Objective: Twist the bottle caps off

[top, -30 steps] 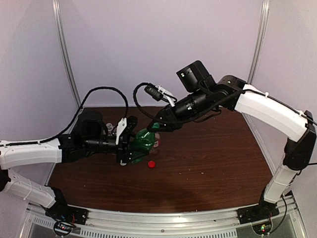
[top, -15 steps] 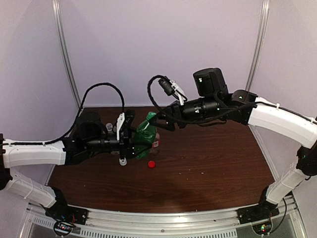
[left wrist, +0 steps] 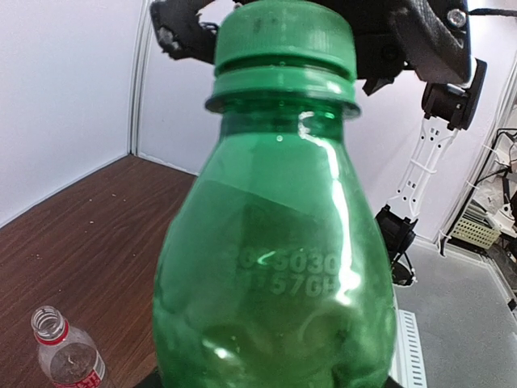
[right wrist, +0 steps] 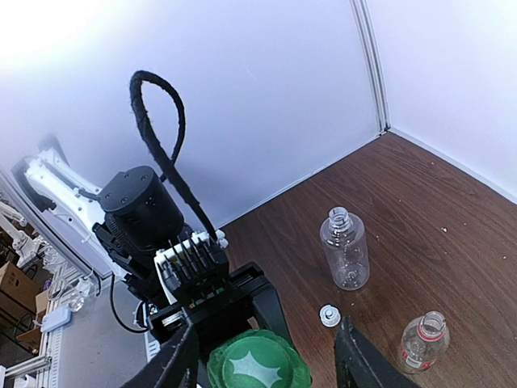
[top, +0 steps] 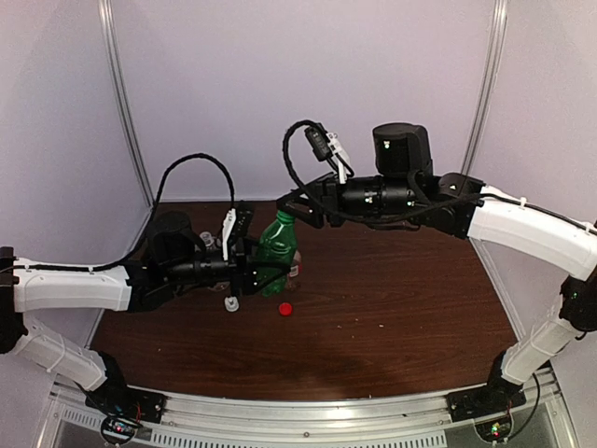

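Observation:
My left gripper [top: 248, 267] is shut on a green bottle [top: 273, 254] and holds it upright above the table. In the left wrist view the bottle [left wrist: 275, 267] fills the frame, and its green cap [left wrist: 283, 40] is still on. My right gripper [right wrist: 265, 347] hangs open over that cap [right wrist: 258, 368], with a finger [right wrist: 359, 360] on each side and a gap to the cap. A red cap [top: 285, 308] lies loose on the table in front of the bottle. A white nozzle cap [right wrist: 329, 315] lies loose too.
A clear uncapped bottle [right wrist: 345, 249] stands near the white cap. A second uncapped bottle with a red neck ring [right wrist: 422, 341] stands beside it, and the left wrist view shows that bottle [left wrist: 65, 356] too. The brown table [top: 401, 299] is walled at the back and sides.
The left arm has brought the green bottle from tilted to upright. The right gripper let go, opened, rose and now straddles the green cap from above.

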Tool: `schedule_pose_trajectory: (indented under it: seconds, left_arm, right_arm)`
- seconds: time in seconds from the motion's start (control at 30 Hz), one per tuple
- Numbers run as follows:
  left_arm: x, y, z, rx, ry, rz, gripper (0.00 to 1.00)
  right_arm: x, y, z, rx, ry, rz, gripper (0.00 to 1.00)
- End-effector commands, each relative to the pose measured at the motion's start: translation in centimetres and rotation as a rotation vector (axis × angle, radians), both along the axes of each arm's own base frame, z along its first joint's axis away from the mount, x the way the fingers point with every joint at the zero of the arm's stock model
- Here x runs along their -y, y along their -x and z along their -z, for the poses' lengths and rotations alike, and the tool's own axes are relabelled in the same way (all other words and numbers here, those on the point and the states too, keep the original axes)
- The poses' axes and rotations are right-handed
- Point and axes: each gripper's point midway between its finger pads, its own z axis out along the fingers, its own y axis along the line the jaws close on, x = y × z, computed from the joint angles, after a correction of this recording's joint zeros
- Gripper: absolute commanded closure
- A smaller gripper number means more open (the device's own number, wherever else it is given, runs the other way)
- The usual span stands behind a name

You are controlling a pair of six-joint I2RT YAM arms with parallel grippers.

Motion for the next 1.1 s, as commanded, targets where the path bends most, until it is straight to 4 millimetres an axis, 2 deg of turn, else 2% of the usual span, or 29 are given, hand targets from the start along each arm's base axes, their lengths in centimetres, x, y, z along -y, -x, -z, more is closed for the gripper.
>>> schedule_pose_trajectory:
  seconds: [0.0, 0.13, 0.3, 0.83, 1.0, 1.07]
  left_arm:
    - [0.2, 0.2, -1.6, 0.031, 0.054, 0.011, 0.65]
    - [0.3, 0.2, -1.7, 0.032, 0.055, 0.012, 0.65]
    - [0.2, 0.1, -1.6, 0.032, 0.052, 0.011, 0.67]
    - [0.1, 0.0, -1.9, 0.038, 0.058, -0.005, 0.69]
    - [0.0, 0.0, -2.0, 0.04, 0.061, -0.009, 0.71]
    - [0.0, -0.1, -2.0, 0.039, 0.065, -0.011, 0.71]
  right_arm:
    - [-0.6, 0.0, -0.6, 0.013, -0.028, -0.014, 0.42]
    - [-1.0, 0.2, -0.3, 0.006, -0.026, -0.026, 0.44]
    - [-1.1, 0.4, 0.0, -0.003, -0.028, -0.042, 0.58]
    - [-1.7, 0.8, 1.2, -0.036, -0.031, -0.069, 0.58]
    - [-1.7, 0.9, 0.9, -0.03, -0.036, -0.078, 0.72]
    - [-1.7, 1.0, 0.9, -0.022, -0.036, -0.085, 0.82]
